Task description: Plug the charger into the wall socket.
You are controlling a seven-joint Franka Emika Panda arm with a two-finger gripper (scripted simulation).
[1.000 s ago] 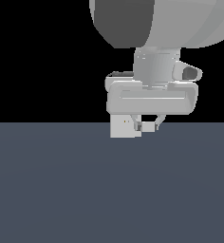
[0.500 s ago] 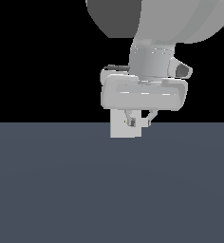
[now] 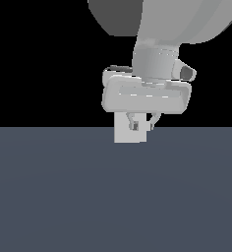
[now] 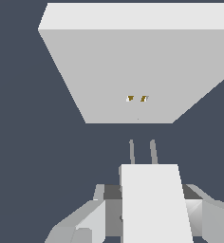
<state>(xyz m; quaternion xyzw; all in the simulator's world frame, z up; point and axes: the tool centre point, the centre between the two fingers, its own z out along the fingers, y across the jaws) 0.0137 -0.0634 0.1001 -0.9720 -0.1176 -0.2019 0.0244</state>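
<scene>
**Approaching the socket: charger in the pincer, prongs short of the holes**

Item 1, pincer (image 4: 152,211). I read it as clamped on the charger (image 4: 154,199): in the wrist view the pale box sits between the two fingers (image 4: 88,220), one on either side, pressed to its flanks. In the exterior view both fingers show below the hand.

Item 2, charger. Held in the pincer, its two thin prongs (image 4: 142,152) pointing forward out of the box toward the plate.

Item 3, wall socket (image 4: 133,71). Upright light grey plate straight ahead of the pincer, two small dark-gold holes (image 4: 136,98) at its centre. Prong tips and plate are apart; a gap of dark ground shows between them. In the exterior view only a pale patch (image 3: 130,130) shows under the pincer, and I cannot tell charger from plate there.

Item 4, step in hand. I judge this the alignment and approach stage; insertion not yet done. The prongs look roughly in line with the holes sideways. The next move, I judge, calls for a straight advance along the prong axis, height matched to the holes, no twist.

Item 5, table (image 3: 54,197). Flat, plain dark blue-grey below the pincer.

Item 6, room. Black backdrop above the table edge.
</scene>
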